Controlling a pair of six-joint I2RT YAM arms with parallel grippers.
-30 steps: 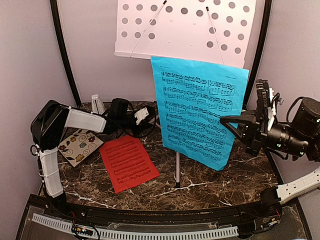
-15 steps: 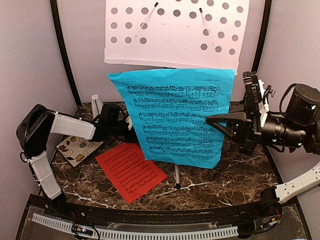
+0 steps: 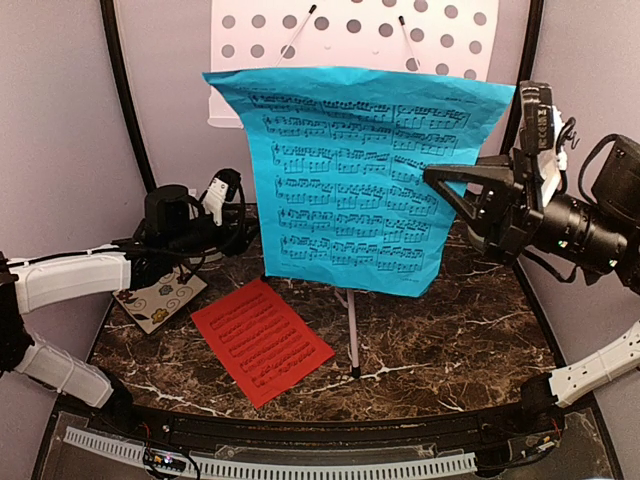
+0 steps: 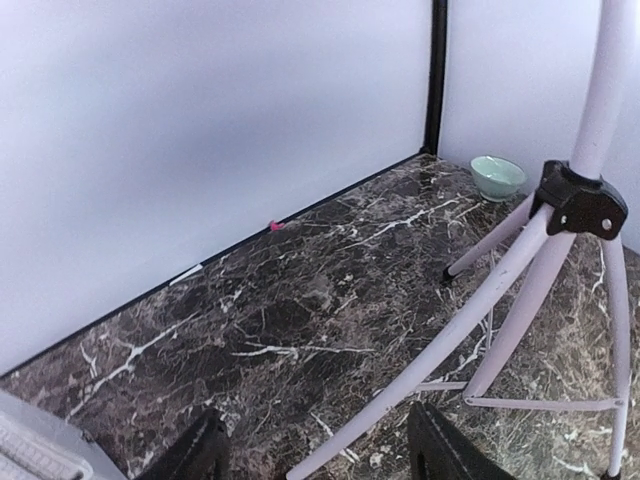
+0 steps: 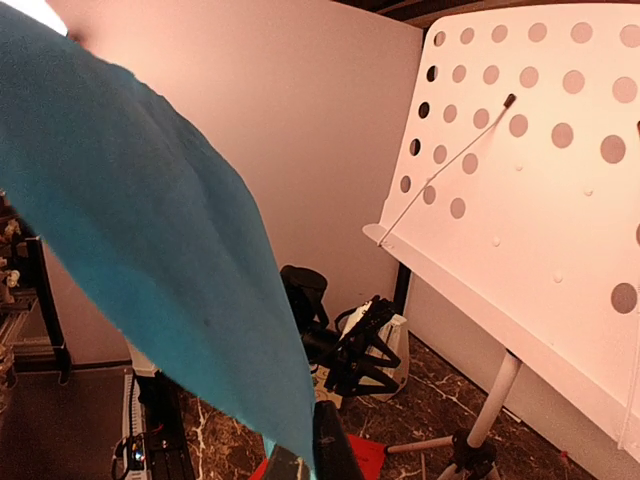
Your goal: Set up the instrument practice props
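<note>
The white perforated music stand stands at the middle back; its desk shows in the right wrist view and its tripod legs in the left wrist view. My right gripper is shut on the right edge of the blue music sheet and holds it upright in front of the stand's desk. The red-orange sheet lies flat on the table. My left gripper is open and empty, raised well above the table at the left. The grey metronome shows behind it; the top view hides it.
A floral coaster lies at the left under my left arm. A small green bowl sits in the back corner. The stand's pole rises from mid-table. Walls close in on three sides of the marble table.
My right gripper has raised the blue sheet up in front of the stand's desk. My left arm has swung out to the left and its gripper has pulled back from the stand.
</note>
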